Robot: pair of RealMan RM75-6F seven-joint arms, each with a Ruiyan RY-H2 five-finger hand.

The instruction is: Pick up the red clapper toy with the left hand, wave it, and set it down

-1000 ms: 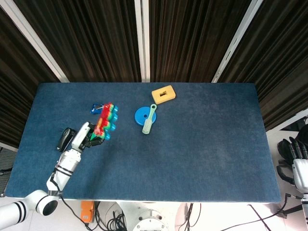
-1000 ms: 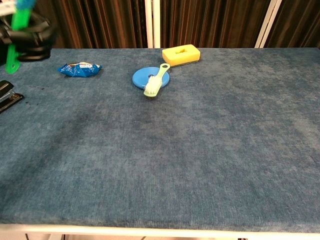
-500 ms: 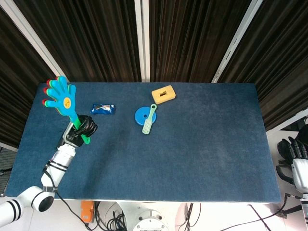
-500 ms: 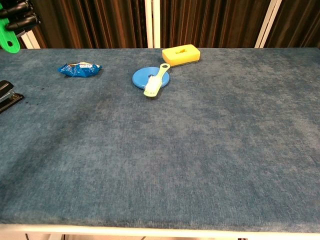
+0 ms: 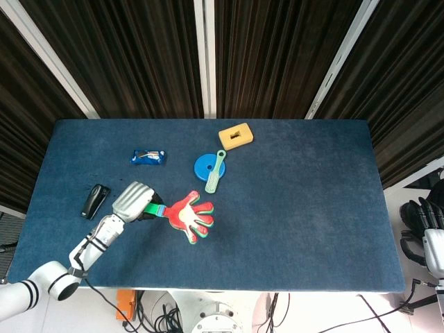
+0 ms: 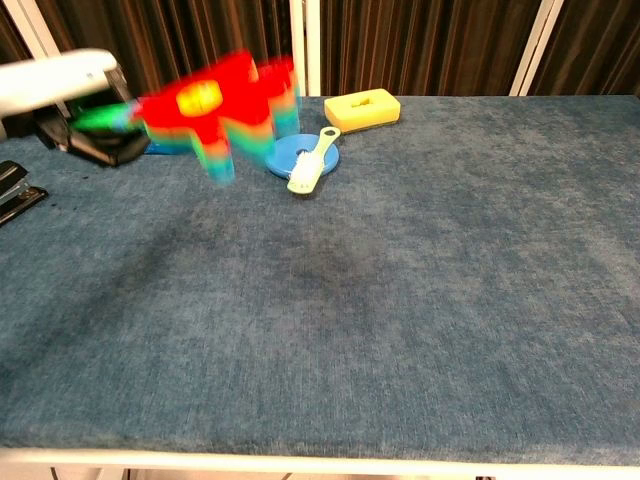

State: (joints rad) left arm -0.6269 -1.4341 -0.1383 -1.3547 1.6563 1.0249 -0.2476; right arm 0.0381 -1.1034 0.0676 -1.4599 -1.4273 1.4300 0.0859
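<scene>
Blurred red clapper toy (image 6: 222,108) (green handle) in left hand (image 6: 70,105)

Table (image 5: 291,208): rectangular, covered in dark blue fabric with a short nap, fills most of the head view; pale front edge shows along the bottom of the chest view. Curtain (image 5: 270,55): dark brown, vertical pleats, spans the top of both views behind the table. White posts (image 5: 206,55) cut through the curtain: one upright at centre, one slanting in the upper left, one slanting in the upper right. Floor (image 5: 208,316): light, visible below the table's near edge at the bottom of the head view, with black cables (image 5: 163,316) lying on it. Lighting even, soft shadows on the cloth.
</scene>
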